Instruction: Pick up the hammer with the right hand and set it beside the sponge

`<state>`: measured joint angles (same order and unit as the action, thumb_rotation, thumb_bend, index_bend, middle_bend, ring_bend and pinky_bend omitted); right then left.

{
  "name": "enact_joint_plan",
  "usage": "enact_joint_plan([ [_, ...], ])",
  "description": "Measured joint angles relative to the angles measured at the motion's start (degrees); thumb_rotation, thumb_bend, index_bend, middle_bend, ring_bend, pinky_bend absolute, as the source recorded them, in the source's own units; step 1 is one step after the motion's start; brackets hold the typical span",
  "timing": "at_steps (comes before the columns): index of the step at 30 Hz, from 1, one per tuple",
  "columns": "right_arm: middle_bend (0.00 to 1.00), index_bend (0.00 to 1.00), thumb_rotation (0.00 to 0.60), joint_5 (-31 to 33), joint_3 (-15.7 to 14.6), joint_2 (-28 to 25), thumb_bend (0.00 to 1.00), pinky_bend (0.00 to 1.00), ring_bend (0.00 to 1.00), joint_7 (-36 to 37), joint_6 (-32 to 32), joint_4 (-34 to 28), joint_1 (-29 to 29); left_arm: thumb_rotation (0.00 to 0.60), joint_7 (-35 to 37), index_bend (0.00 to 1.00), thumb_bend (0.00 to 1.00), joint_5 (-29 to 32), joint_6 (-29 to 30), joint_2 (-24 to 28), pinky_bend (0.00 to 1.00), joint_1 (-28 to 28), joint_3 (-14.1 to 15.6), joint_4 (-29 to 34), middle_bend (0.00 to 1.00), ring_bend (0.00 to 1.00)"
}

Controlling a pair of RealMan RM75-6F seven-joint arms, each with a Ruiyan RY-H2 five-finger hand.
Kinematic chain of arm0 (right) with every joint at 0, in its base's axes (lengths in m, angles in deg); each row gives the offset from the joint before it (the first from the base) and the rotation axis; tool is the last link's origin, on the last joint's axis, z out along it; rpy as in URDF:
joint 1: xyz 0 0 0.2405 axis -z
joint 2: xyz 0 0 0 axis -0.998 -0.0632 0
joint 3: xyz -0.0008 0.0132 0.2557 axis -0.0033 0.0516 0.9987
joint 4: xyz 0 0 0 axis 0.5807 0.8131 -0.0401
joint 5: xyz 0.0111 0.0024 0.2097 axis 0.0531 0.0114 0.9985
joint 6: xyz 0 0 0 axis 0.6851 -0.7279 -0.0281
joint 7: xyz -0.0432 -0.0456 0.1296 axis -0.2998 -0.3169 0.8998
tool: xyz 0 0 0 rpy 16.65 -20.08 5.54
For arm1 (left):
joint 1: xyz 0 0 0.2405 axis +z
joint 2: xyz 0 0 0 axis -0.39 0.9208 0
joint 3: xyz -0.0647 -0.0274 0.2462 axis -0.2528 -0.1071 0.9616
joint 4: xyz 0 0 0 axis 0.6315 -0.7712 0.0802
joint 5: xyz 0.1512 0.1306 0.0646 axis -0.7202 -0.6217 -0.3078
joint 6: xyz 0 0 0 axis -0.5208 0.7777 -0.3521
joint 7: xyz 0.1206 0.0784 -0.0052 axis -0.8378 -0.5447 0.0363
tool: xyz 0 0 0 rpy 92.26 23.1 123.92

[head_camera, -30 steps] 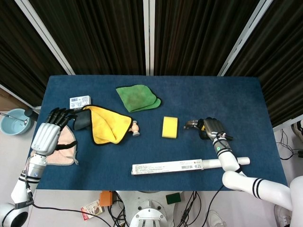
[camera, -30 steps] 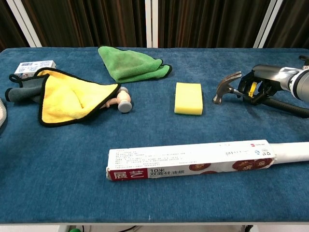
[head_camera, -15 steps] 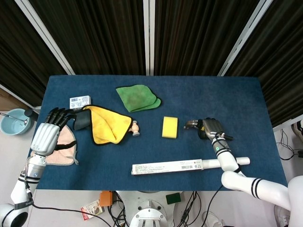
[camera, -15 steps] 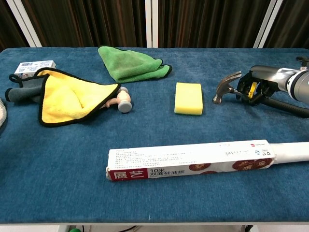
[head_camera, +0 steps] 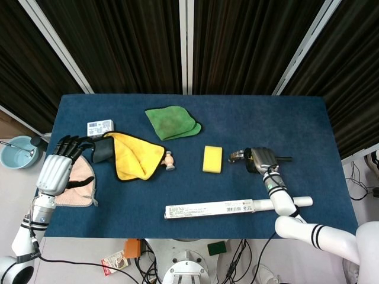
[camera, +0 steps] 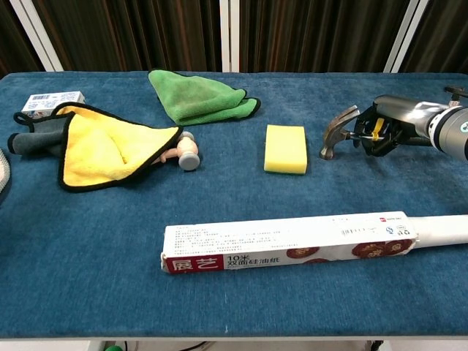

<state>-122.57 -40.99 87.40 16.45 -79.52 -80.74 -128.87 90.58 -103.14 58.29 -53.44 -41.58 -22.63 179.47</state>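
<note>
— What was hidden around the hammer (camera: 338, 133)?
— Most of its handle was covered by the right hand (camera: 398, 124), and the hand itself was cut off by the chest view's right edge.
— And elsewhere?
— The grey roll (camera: 33, 139) was partly buried under the yellow cloth (camera: 102, 152). The fine print on the long box (camera: 289, 242) could not be read (too small). The left hand (head_camera: 57, 168) was left out of the chest view.

Bright, even light from overhead; both views are sharp. Shadows on the blue desk (head_camera: 308, 130) are soft and short. The dark curtains (head_camera: 237, 41) at 12 o'clock stay dim, without glare.
</note>
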Motion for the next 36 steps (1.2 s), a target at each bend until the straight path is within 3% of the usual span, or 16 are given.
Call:
enact_joint_plan([
  [5, 0.62, 0.78, 0.600, -3.0, 0.4, 0.0, 1.00, 0.44, 0.49, 1.7, 0.0, 0.4, 0.3, 0.600, 0.3, 0.23, 0.04, 0.0, 0.0, -0.1, 0.08, 0.2, 0.1, -0.3, 0.14, 0.08],
  [12, 0.67, 0.85, 0.600, -7.0, 0.8, -0.6, 1.00, 0.51, 0.55, 5.2, 1.4, 0.8, 0.6, 0.600, 0.6, 0.23, 0.04, 0.2, -0.1, -0.4, 0.08, 0.5, 0.3, -0.9, 0.14, 0.08],
  [20, 0.78, 1.00, 0.600, -13.4, 1.3, -1.2, 1.00, 0.67, 0.70, 11.5, 1.3, 1.6, 1.5, 0.600, 1.0, 0.23, 0.04, 0.5, -0.2, -0.6, 0.08, 0.8, 0.4, -1.3, 0.14, 0.08],
  [28, 0.84, 1.00, 0.600, -19.1, 2.0, -3.5, 1.00, 0.74, 0.78, 17.2, 0.2, 0.3, 2.7, 0.600, 0.9, 0.23, 0.04, 0.6, -0.1, -0.9, 0.08, 1.0, 0.3, -1.4, 0.14, 0.08],
  [36, 0.89, 1.00, 0.600, -20.3, 3.2, -6.8, 1.00, 0.79, 0.83, 18.5, 0.2, -6.5, 2.7, 0.600, 0.1, 0.23, 0.04, 0.5, 0.2, -0.9, 0.08, 1.2, 0.3, -1.2, 0.14, 0.08],
])
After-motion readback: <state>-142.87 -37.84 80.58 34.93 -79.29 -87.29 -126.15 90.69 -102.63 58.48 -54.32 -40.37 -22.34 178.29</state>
